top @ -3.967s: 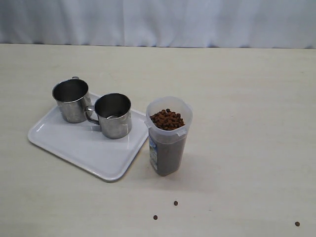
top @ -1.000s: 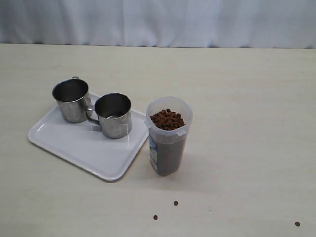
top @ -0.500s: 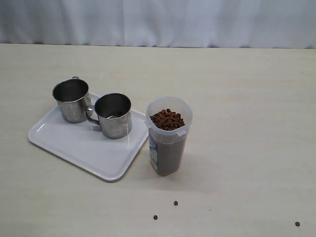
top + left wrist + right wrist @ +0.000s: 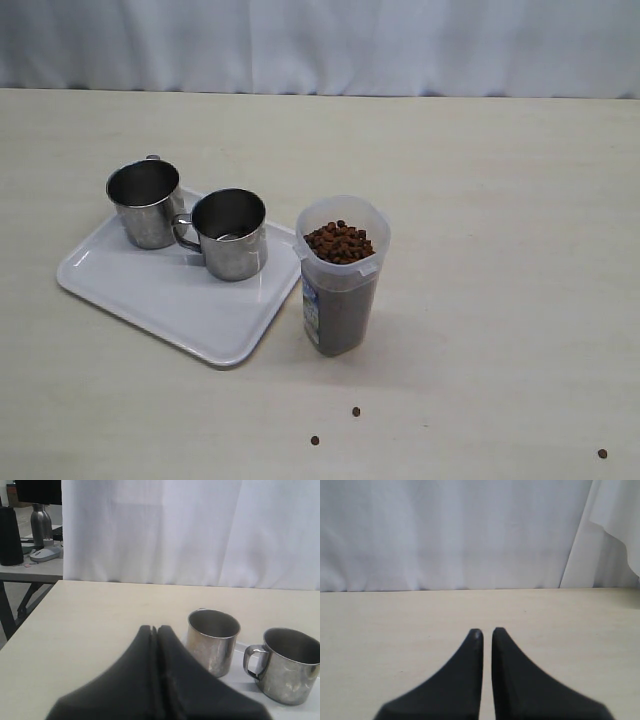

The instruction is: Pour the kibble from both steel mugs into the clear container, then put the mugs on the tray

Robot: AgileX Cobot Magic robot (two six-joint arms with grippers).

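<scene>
Both mugs (image 4: 231, 240) stand on the tray (image 4: 150, 292), ahead of the left gripper (image 4: 155, 629); it and the right gripper (image 4: 486, 631) are closed, empty.

A pale wood-grain bench (image 4: 500, 200) runs back to a white pleated curtain (image 4: 320, 45) under soft, even light. Past the curtain's edge, a grey side desk (image 4: 30, 570) on dark legs carries a steel bottle (image 4: 41, 522), a computer mouse (image 4: 44, 554) and a black box (image 4: 10, 535).
</scene>
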